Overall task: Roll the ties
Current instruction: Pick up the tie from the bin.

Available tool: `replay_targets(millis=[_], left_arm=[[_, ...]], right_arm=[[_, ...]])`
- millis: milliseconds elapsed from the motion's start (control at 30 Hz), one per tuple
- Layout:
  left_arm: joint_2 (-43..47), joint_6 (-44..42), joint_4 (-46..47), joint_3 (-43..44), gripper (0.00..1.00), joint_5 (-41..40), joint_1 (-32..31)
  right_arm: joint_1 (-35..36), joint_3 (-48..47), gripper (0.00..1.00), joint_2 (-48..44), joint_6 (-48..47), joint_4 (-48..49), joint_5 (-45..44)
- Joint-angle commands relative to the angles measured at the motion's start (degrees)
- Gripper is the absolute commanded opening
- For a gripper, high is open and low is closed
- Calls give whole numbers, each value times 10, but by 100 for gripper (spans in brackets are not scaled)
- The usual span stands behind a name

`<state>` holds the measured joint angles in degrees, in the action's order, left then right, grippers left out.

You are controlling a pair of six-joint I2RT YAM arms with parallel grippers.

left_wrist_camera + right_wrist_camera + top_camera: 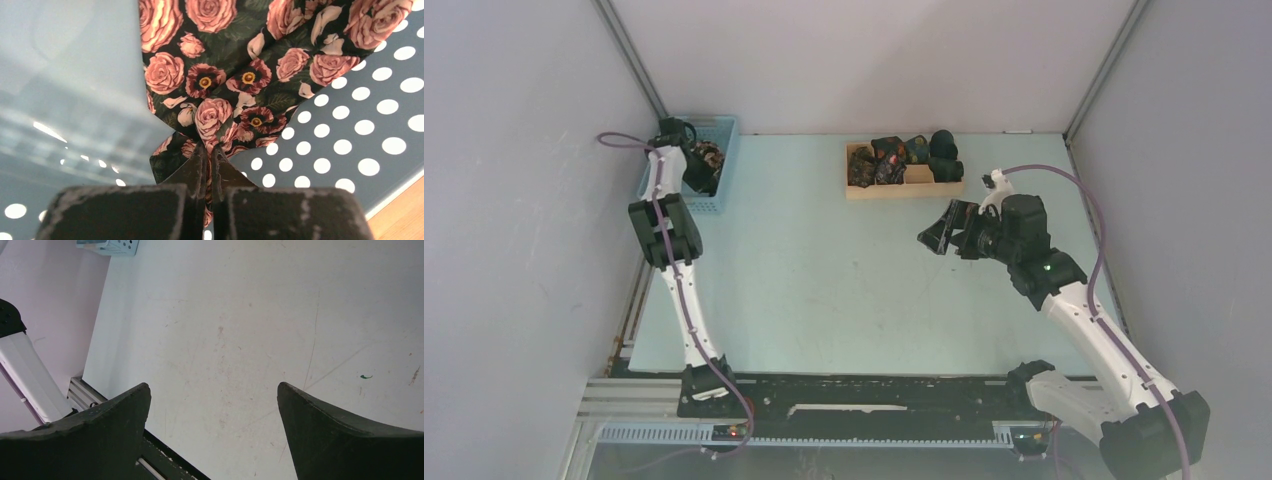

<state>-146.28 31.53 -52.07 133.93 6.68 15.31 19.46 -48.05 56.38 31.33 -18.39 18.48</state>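
Your left pincer (209, 150) is clamped on a rose-patterned tie (215, 90) in the blue basket (724, 130) at the far left corner of the desk (824, 280). Your right pincer (212, 385) hangs spread apart near the wooden tray (904, 190), which holds what look like rolled ties (894, 150).

White links (1114, 365), black joints (664, 228), purple cables (621, 140), black tool fingers (95, 440)

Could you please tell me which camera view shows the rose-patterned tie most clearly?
The left wrist view: the rose-patterned tie fills it, pinched by the left hand. The top view shows only a small dark bundle in the blue basket, partly hidden. The right wrist view misses it.
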Motion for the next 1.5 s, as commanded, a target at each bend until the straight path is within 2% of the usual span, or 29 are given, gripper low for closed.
replay_targets(millis=[0, 600, 867, 1167, 1467], left_arm=[[-2, -6, 8, -1, 0, 38, -10], [238, -48, 77, -12, 0, 46, -4], [323, -56, 103, -20, 0, 94, -9], [419, -62, 118, -8, 0, 155, -53], [519, -63, 137, -9, 0, 232, -133]], right_arm=[[-5, -24, 100, -10, 3, 6, 11], [-3, -24, 100, -22, 15, 22, 22], [-3, -24, 100, -34, 17, 27, 26], [-4, -31, 100, -56, 23, 37, 26], [-5, -53, 100, -64, 18, 29, 21]])
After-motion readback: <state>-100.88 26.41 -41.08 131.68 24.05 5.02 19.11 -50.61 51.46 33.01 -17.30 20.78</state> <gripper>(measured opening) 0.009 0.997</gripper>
